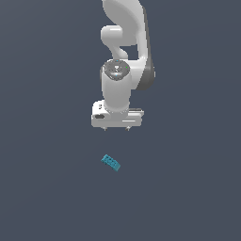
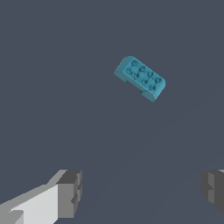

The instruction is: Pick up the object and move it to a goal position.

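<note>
On the flat grey floor [image 1: 52, 188] lies the object [image 1: 110, 162], a small teal block w/ studded top, rotated diagonal to the frame edges in both views. Nothing touching it. Gripper [image 1: 116, 128] hangs above it, apart from it; in the exterior view the block sits below the hand and a bit toward the exterior view's left. Arm is white, wrist pointing down.

Pincer state: spread wide. Wrist view shows the two grey fingers [image 2: 70, 192] well apart w/ empty floor between them, pinching nothing. Block [image 2: 140, 78] is in wrist view but not between the fingers, so it's off the grasp axis.

No goal marker visible in either view, can't tell where the target is.

Stage, my read: approach, pick not yet made.

Risks:
- straight descent from here prob misses, or one finger lands on the block, since hand isn't centred over it
- block is skewed vs the jaw line as far as I can judge; closing w/o yaw correction could catch corners and spin or squirt it out
- block is tiny vs the hand, so shallow descent = weak pinch, slip on lift
</note>
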{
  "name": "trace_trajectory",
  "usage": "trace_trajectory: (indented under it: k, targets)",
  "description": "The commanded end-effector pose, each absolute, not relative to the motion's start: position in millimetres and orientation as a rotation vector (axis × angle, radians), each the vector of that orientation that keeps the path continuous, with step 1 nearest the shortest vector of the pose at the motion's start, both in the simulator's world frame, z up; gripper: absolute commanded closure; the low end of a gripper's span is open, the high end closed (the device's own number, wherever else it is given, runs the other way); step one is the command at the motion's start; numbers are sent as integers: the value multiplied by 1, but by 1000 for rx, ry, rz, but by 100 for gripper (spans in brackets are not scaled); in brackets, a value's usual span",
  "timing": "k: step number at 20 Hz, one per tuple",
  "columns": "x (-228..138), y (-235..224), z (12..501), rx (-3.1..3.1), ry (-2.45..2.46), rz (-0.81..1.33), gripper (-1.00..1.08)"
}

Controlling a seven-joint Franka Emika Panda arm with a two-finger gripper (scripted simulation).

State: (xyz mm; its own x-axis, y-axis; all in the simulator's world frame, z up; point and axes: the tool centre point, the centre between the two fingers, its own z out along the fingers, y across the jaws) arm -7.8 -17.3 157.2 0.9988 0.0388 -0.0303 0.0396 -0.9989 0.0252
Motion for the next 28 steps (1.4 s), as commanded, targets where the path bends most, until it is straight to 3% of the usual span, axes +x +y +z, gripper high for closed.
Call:
trace_trajectory:
  k: [1,14,28]
  targets:
    - [-6,-10,160,3115,87,-41,-92]
    - [1,-13,154,3110,180,-42,-92]
    - [36,-22,130,3054,628,-39,-92]
